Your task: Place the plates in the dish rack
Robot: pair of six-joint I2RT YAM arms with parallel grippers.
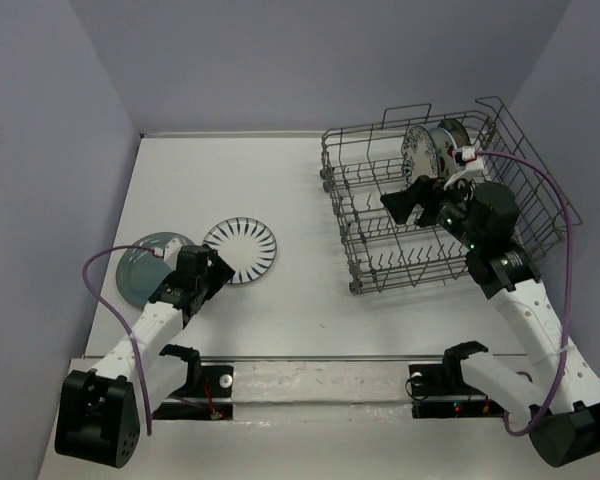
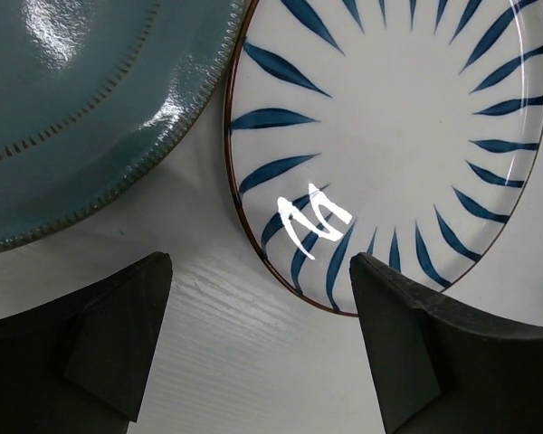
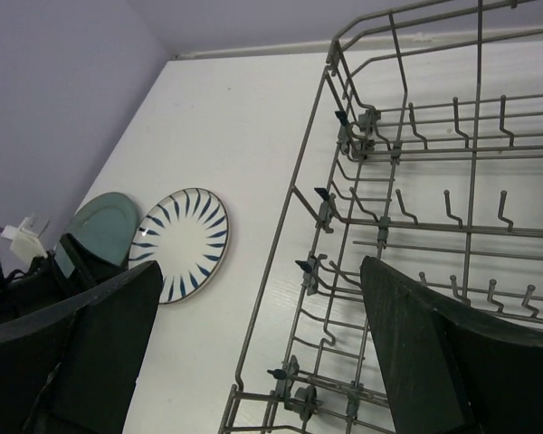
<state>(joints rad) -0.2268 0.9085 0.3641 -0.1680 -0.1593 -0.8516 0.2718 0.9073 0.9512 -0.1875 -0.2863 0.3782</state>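
Left jaws, open, sit just short of the striped plate [image 2: 398,117] flat on the worktop [image 2: 226,344] beside the teal plate [image 2: 72,108] and may skid off its low rim; right jaws gape over the dish rack [image 3: 323,199].

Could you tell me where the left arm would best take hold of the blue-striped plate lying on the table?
Probably the near rim, the stretch facing the left gripper, approached low from that side. The striped plate lies flat, so only its thin edge offers the jaws a pinch. Avoid the side by the teal plate, which crowds it there.
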